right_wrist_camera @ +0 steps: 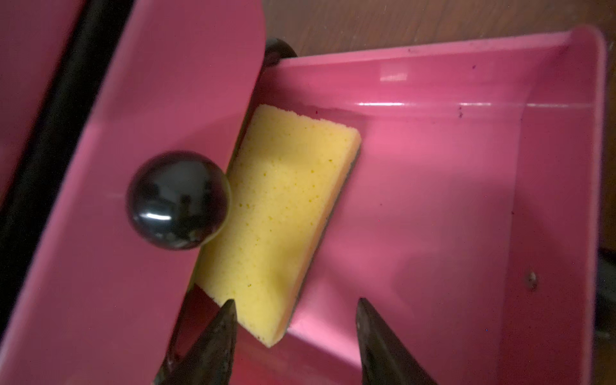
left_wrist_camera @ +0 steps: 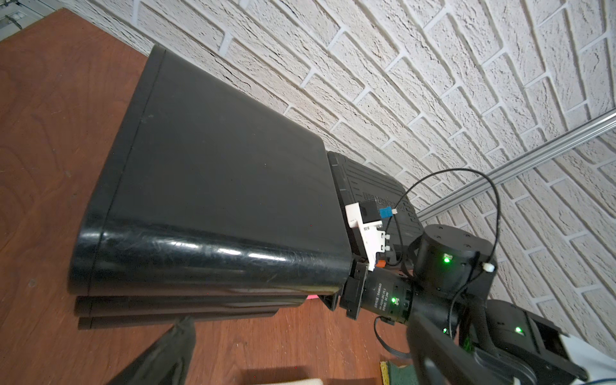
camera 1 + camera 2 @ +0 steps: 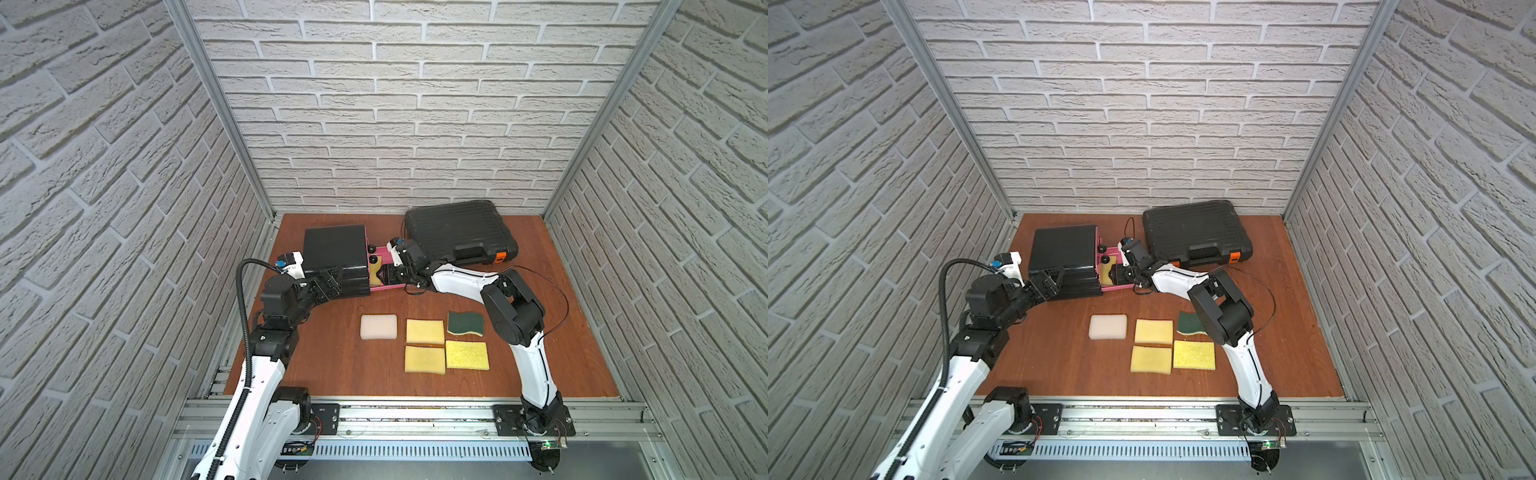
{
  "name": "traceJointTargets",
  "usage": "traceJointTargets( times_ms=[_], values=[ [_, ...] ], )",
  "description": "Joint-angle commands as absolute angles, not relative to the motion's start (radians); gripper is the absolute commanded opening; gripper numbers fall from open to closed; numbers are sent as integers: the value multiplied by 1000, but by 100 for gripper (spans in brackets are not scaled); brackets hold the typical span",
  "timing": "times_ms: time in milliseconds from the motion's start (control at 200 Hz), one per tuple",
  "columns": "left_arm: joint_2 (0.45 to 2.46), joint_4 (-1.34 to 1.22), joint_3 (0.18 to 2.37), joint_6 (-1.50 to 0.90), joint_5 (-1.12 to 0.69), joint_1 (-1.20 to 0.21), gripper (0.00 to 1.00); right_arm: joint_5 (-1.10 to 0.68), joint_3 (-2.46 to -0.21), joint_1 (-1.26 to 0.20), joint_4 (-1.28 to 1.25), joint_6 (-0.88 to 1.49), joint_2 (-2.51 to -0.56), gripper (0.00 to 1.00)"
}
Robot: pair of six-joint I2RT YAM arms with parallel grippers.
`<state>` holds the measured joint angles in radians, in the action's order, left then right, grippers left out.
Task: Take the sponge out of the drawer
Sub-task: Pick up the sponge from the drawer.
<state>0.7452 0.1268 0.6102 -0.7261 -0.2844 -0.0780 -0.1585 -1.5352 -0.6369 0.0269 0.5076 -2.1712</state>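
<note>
A yellow sponge [image 1: 283,216] lies in the pulled-out pink drawer [image 1: 466,200] of the black cabinet [image 3: 334,249], partly under the closed drawer front above it with its black knob [image 1: 178,200]. My right gripper [image 1: 296,301] is open inside the drawer, its fingertips on either side of the sponge's near corner without clamping it. In both top views the right gripper [image 3: 384,274] [image 3: 1117,274] covers only a small part of the sponge [image 3: 376,277]. My left gripper [image 3: 328,282] [image 2: 301,323] stands wide open at the cabinet's front corner, holding nothing.
Several sponges lie on the wooden table in front: a white one [image 3: 378,327], yellow ones [image 3: 424,331] [image 3: 467,355] and a green one [image 3: 465,323]. A black tool case [image 3: 459,232] sits at the back, right of the drawer. Brick walls enclose the table.
</note>
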Motion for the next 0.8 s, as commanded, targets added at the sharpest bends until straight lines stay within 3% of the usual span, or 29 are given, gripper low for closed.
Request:
traceJointTargets(
  times_ms=[0, 510, 605, 655, 795],
  values=[
    [736, 80, 607, -712, -300, -70, 98, -176, -1566, -646, -9, 535, -2190, 57],
    [733, 80, 605, -710, -303, -69, 98, -137, -1648, -676, 47, 552, -2269, 53],
    [734, 79, 604, -710, -303, -70, 98, -135, -1653, -678, 52, 553, -2275, 48],
    [732, 79, 604, -711, -303, -70, 98, -136, -1656, -678, 54, 554, -2279, 40],
    [730, 81, 604, -710, -302, -70, 98, -123, -1649, -677, 59, 549, -2272, 3]
  ],
)
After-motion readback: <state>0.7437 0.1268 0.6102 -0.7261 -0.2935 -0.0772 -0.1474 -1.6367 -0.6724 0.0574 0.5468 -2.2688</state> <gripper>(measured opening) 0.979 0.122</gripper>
